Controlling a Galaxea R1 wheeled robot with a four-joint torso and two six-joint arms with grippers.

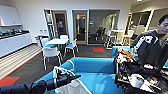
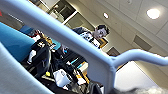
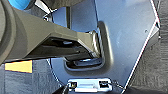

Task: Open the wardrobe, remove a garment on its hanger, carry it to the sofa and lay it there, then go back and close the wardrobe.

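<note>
Dark carpet with red patches runs back to glazed doors, past a white table ringed by white chairs. Up close, the blue sofa spreads across the head view, its curved back towards the room. The left gripper reaches in from the picture's left, over the sofa's near arm, and grips the white hanger. The hanger's thin bar runs slantwise across the left wrist view, its long axis dropping from the upper left towards the lower right. The white garment droops below it onto the seat, thin and crumpled. A person stands just right of the sofa beside dark cluttered gear. Whether the right fingers are wide or narrow I cannot tell.
</note>
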